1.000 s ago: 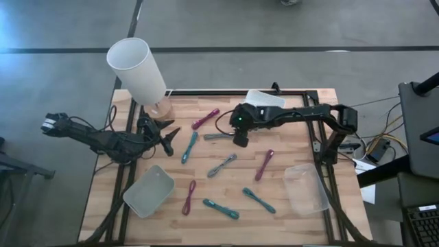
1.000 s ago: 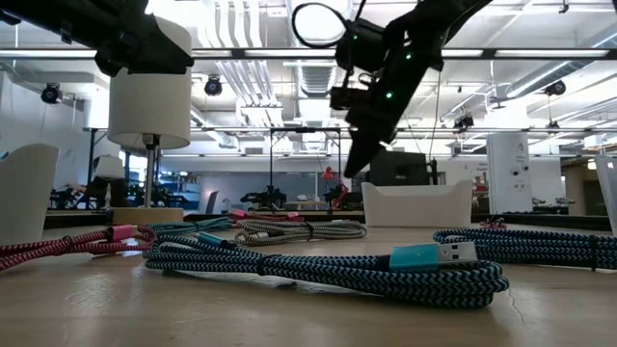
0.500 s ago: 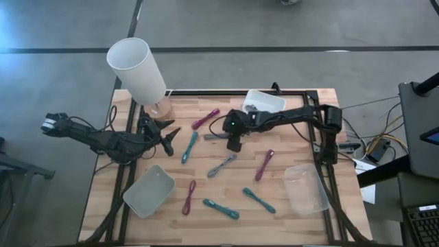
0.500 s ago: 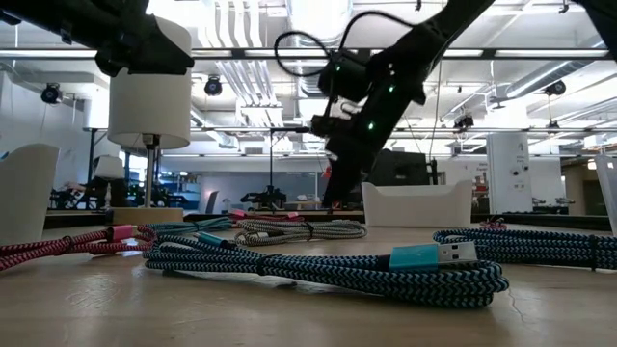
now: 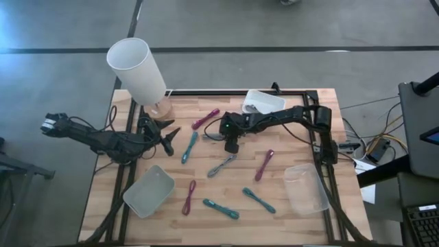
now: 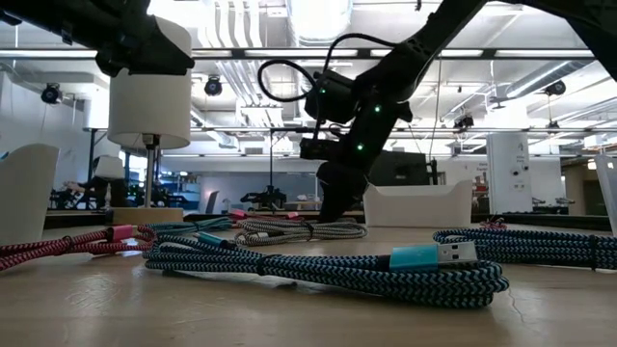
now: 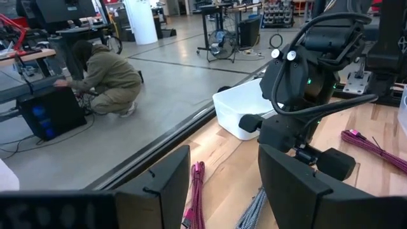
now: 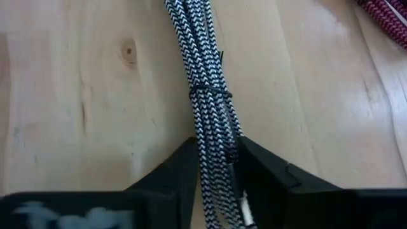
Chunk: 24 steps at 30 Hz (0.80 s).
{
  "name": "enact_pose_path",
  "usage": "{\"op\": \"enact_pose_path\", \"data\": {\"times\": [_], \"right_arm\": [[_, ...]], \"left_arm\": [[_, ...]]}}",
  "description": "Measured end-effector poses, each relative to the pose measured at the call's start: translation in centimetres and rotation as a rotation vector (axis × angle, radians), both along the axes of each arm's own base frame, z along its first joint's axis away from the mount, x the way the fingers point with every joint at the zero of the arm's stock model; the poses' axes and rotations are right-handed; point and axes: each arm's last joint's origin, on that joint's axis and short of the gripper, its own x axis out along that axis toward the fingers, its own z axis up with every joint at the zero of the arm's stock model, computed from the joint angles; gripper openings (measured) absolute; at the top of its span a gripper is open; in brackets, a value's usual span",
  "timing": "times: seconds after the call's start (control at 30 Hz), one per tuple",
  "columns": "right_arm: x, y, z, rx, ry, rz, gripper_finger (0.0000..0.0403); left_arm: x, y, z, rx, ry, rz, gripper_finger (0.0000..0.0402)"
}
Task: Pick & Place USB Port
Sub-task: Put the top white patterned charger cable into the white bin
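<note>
Your right end effector (image 5: 232,146) is down at the tabletop (image 5: 295,137) near the middle, its fingers (image 8: 172,172) set apart astride the grey braided USB cable (image 8: 206,95); the bundle runs between them, not yet pinched. That cable lies just beside the white bin (image 5: 264,101) at the far edge, with teal and magenta cables scattered around it. Close squarely on the bundle near its tie band, where the strands are held together, so no loop slips out. Keep the fingers low enough to catch every strand, and lift straight up before you travel, or the trailing end may drag a neighbouring cable. Your left end effector (image 7: 222,184) waits with fingers spread, near the left edge of the tabletop beside the white table lamp
</note>
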Motion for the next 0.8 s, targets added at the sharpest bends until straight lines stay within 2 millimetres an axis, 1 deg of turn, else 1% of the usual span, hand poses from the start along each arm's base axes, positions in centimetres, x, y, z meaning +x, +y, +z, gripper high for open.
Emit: {"op": "enact_pose_path", "data": {"times": [0.13,0.2,0.3,0.37,0.5,0.67,0.8], "right_arm": [[-0.4,0.1,0.9,0.007,0.021,-0.004,0.0043],[-0.4,0.0,1.5,0.009,0.027,-0.005,0.0024],[-0.7,0.3,3.1,0.019,0.041,-0.011,0.0024],[-1.0,0.4,4.7,0.027,0.034,-0.026,0.0026],[-2.2,0.7,7.1,0.032,0.049,-0.054,0.0026],[-4.2,0.9,11.1,0.022,-0.007,-0.071,0.0027],[-6.2,1.0,13.5,-0.059,-0.001,-0.136,0.0027]], "left_arm": [[0.0,0.0,0.0,0.0,-0.002,0.0,0.0193],[0.0,0.0,0.0,0.0,-0.002,0.0,0.0193],[0.0,0.0,0.0,0.0,-0.003,0.0,0.0193],[0.0,0.0,0.0,0.0,-0.004,0.0,0.0193],[0.0,0.0,0.0,-0.001,-0.005,0.0,0.0193],[0.0,0.0,0.0,-0.003,-0.006,0.0,0.0193],[0.0,0.0,0.0,-0.004,-0.007,0.0,0.0193]]}}
